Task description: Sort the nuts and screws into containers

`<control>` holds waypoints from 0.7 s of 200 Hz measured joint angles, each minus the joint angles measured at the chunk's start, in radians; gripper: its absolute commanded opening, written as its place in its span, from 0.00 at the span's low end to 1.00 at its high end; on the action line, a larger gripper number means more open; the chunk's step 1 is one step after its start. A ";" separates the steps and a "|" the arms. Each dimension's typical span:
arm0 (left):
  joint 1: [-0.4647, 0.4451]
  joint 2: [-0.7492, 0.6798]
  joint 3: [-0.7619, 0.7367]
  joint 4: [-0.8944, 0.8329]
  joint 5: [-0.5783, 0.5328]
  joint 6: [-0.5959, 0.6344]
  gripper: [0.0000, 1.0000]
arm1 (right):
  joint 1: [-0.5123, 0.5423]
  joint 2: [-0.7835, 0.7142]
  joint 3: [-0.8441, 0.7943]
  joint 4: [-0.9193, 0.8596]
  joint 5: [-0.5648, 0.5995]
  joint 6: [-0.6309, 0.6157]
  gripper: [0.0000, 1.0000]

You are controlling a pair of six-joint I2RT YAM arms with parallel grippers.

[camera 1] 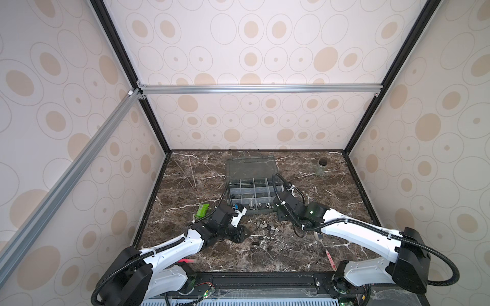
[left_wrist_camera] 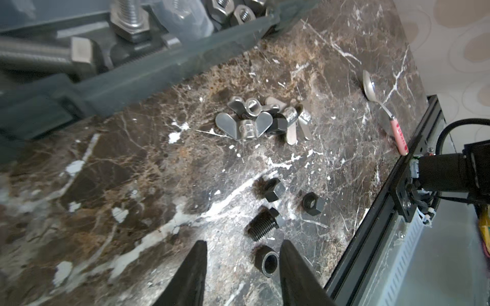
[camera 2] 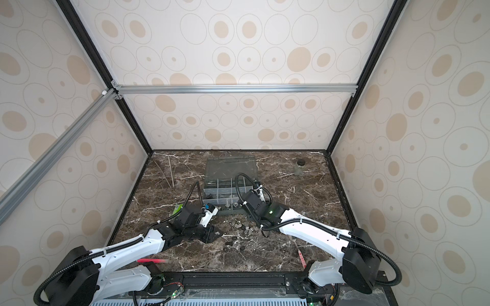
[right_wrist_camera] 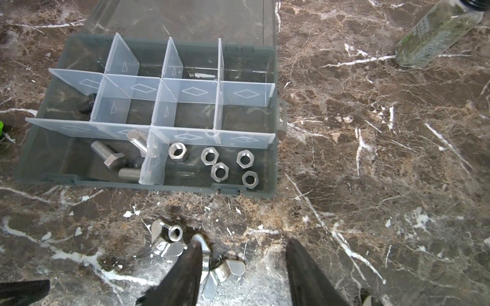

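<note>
My left hand (left_wrist_camera: 242, 246) hangs low over the surface (left_wrist_camera: 132, 185), fingers half spread and holding nothing. A black nut (left_wrist_camera: 267, 261) lies just beside one finger, and a black screw (left_wrist_camera: 262, 225) lies near it. My right hand (right_wrist_camera: 244, 243) is half spread and empty too, one finger over the wing nuts (right_wrist_camera: 169, 238). In the box (right_wrist_camera: 185, 186), silver screws (right_wrist_camera: 108, 155) lie in the near left compartment and silver nuts (right_wrist_camera: 212, 156) in the one beside it. A dark screw (right_wrist_camera: 86, 106) lies one row back.
</note>
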 measured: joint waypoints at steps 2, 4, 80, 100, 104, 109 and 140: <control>-0.005 0.002 0.003 -0.001 -0.002 0.000 0.46 | 0.000 -0.002 -0.003 0.000 0.001 0.001 0.54; -0.009 0.004 0.005 -0.002 -0.002 0.000 0.46 | 0.000 -0.004 -0.006 0.000 0.002 0.002 0.54; -0.163 0.128 0.098 -0.092 -0.055 0.000 0.43 | 0.000 -0.073 -0.074 0.014 0.037 0.016 0.55; -0.177 0.144 0.099 -0.104 -0.051 -0.003 0.42 | 0.000 -0.083 -0.084 0.020 0.042 0.019 0.55; -0.179 0.147 0.100 -0.104 -0.050 -0.004 0.42 | 0.000 -0.084 -0.086 0.022 0.042 0.020 0.55; -0.180 0.149 0.100 -0.102 -0.046 -0.007 0.41 | 0.000 -0.085 -0.089 0.023 0.042 0.021 0.55; -0.193 0.167 0.100 -0.080 -0.018 -0.029 0.41 | 0.000 -0.097 -0.107 0.028 0.042 0.031 0.55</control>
